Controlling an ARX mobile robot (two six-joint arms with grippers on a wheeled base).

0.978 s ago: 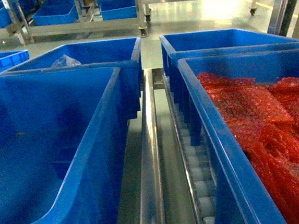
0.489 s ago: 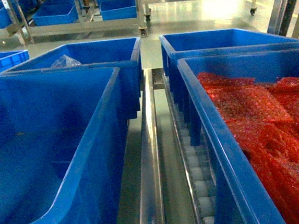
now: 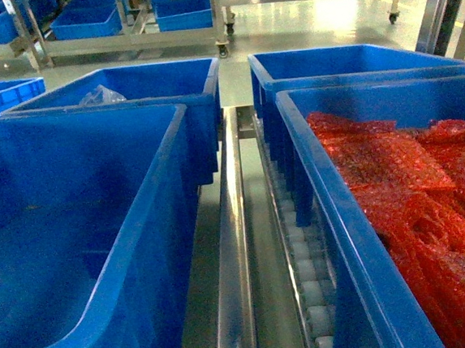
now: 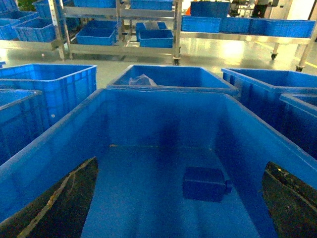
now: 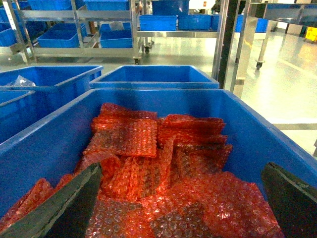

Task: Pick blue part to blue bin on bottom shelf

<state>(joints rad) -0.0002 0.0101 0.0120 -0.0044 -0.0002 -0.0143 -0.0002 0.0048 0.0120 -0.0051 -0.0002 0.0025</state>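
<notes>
The blue part, a small dark blue block, lies on the floor of a big blue bin, toward its right side. My left gripper hovers over this bin, open; its dark fingers frame the part from well apart without touching it. My right gripper is open too, above red bubble-wrap bags that fill the neighbouring blue bin. Between the two bins runs the steel rail and white roller track of the bottom shelf. Neither gripper shows in the head view.
Two more blue bins stand behind the near ones; the left one holds a clear plastic bag. Steel racks with small blue bins line the far side of the shiny floor. A steel post rises at right.
</notes>
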